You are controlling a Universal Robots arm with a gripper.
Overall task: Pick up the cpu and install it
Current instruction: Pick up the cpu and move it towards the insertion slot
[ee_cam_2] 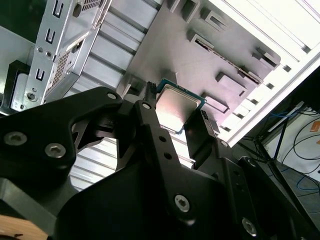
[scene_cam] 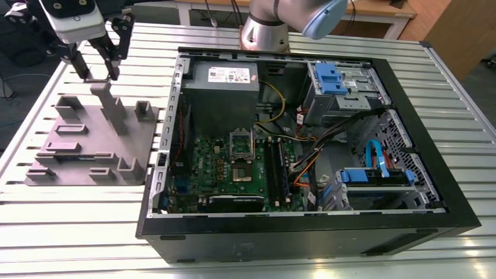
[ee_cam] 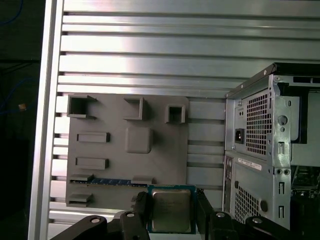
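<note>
Gripped by two opposite edges in the claw [scene_cam: 97, 74], the cpu [ee_cam: 171, 210] hangs over the grey fixture [ee_cam: 115, 175] on the bench [scene_cam: 78, 221], well apart from the green motherboard [scene_cam: 209, 165] inside the open case [scene_cam: 310, 235], toward the exterior view's right.

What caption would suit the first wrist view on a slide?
Gripper shut on the cpu, holding it over the grey fixture beside the computer case.
</note>
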